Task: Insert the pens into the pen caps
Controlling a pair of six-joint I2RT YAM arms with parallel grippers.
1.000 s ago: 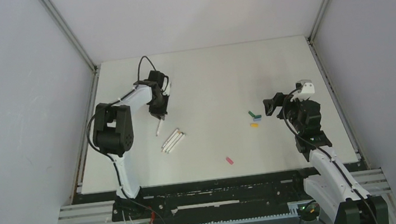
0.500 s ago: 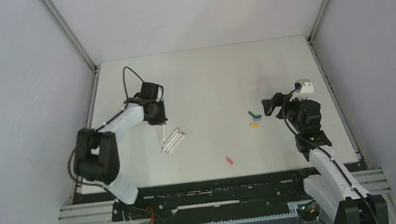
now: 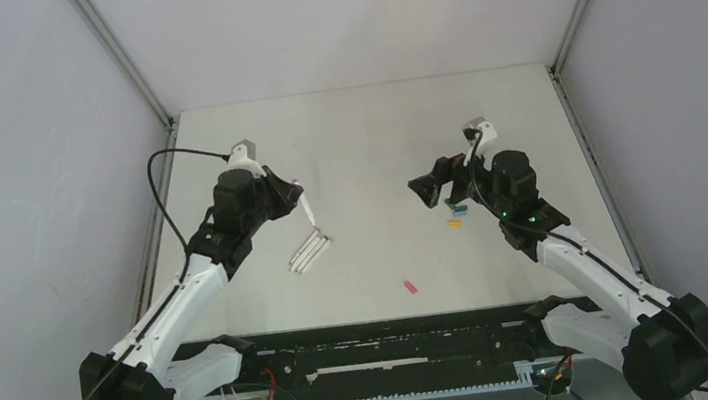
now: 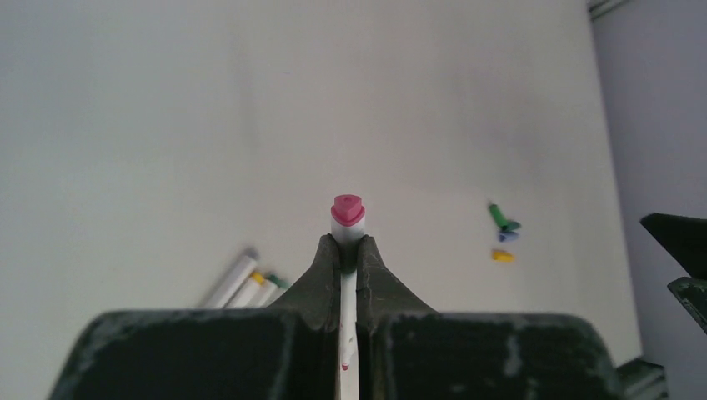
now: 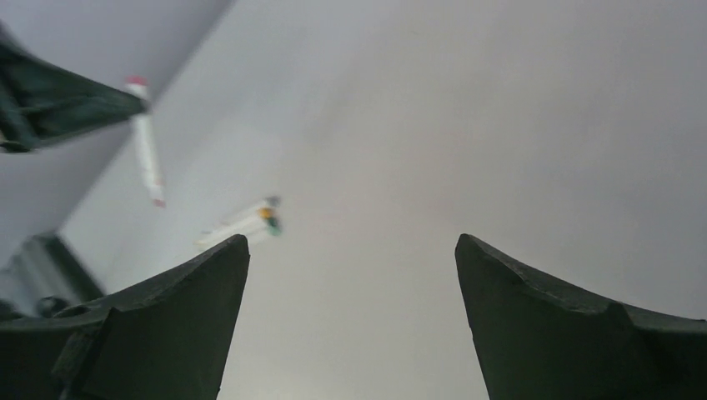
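Lowest in the top view, just below centre, the pink cap [image 3: 408,286] lies alone on the bench [image 3: 363,139], well apart from both arms. It looks the match for the pen in hand, and neither claw is near it, so a wrong-coloured cap could be fetched instead.

Left of centre, three loose pens [image 3: 308,253] lie touching side by side. One nudge would roll them.

At middle right the other caps [image 3: 454,222] sit close together, partly under the right arm. They are tiny and nearly touching, so a wide grab may take two or flick one away.

The right claw [image 3: 425,192] hangs just up-left of them in the frame, spread fully and holding nothing.

Left of centre, above the loose pens, the left claw [image 3: 291,197] is clamped tight on a pen [image 3: 308,210]. It grips close to the pink end, with the long barrel hanging free. Held so near one end, the pen could pivot or slip when pressed into a cap, and the tip would miss the small mouth.
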